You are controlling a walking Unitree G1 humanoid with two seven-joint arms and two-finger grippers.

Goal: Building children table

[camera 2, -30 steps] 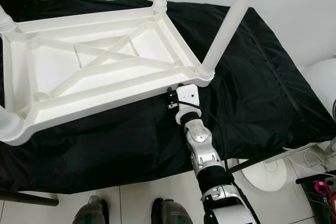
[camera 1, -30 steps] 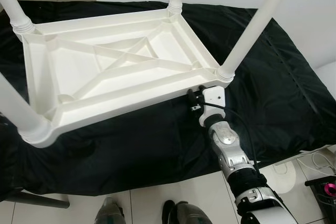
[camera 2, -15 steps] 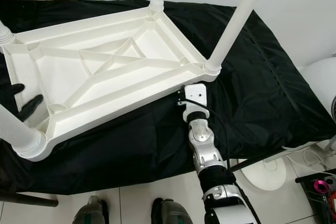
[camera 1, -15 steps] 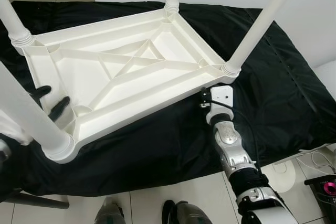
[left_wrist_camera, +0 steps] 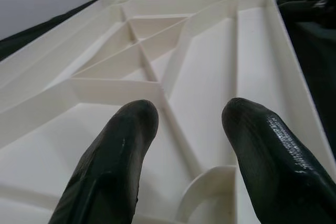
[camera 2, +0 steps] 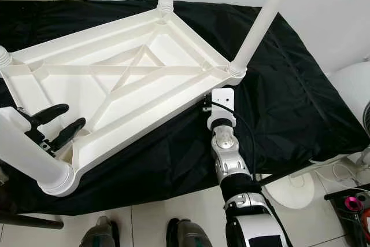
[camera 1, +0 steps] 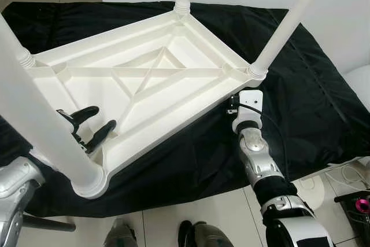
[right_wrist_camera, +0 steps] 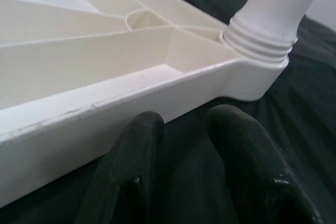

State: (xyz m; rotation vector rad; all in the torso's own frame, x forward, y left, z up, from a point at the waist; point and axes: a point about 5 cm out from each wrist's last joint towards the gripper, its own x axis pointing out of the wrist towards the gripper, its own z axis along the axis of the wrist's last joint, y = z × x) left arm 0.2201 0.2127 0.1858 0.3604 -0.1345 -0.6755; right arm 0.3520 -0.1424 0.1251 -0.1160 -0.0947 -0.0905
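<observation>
Black cloth (camera 1: 324, 114) underneath; my left gripper (camera 1: 92, 126), fingers spread, hovers inside the upturned table (camera 1: 156, 85); right gripper (right_wrist_camera: 189, 145), parted, at four o'clock.

The white plastic children's table (camera 1: 144, 79) lies upside down in front of me on the black cloth (camera 1: 324, 102), its ribbed underside facing up with crossing diagonal braces inside a raised rim. Four round white legs (camera 1: 289, 24) stand screwed into the corner sockets, pointing upward. It sits skewed, one corner turned toward me, that near corner's leg (camera 1: 34, 125) rising closest.
</observation>
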